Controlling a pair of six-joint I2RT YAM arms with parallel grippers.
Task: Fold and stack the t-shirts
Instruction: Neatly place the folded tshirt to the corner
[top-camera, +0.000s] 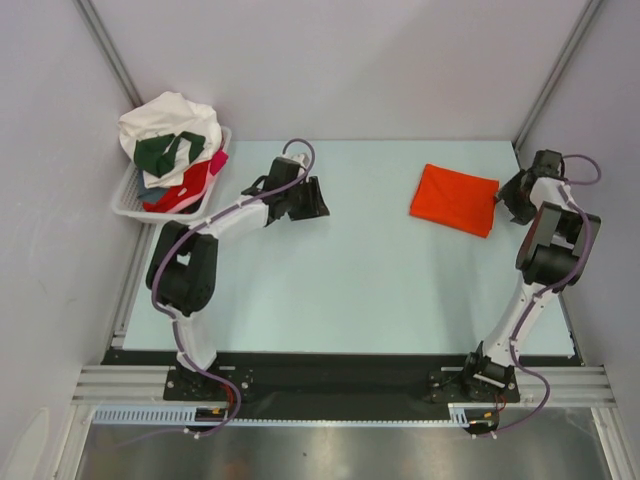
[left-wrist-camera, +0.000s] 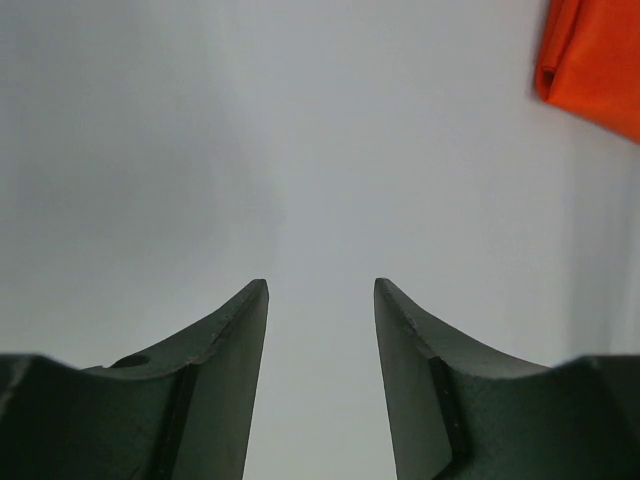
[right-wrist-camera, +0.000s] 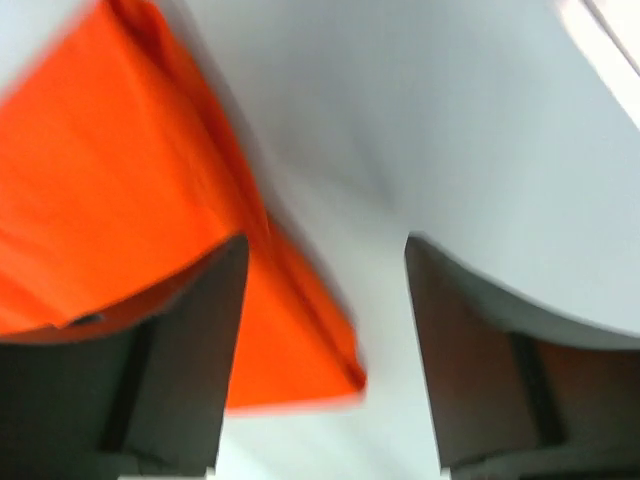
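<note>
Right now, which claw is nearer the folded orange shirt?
Right. The right claw sits just off the orange shirt's right edge; the left claw is far to its left, mid-table.

place: looks like a robotics lab test cell, pretty sure
walls: plain pale panels (top-camera: 340, 60) held in metal frame posts (top-camera: 105, 45)
surface: flat pale-blue surface (top-camera: 350, 270) boxed in by those panels
rig: left arm (top-camera: 185, 275) and right arm (top-camera: 545, 250) bolted by an aluminium rail (top-camera: 120, 384) at the near edge
</note>
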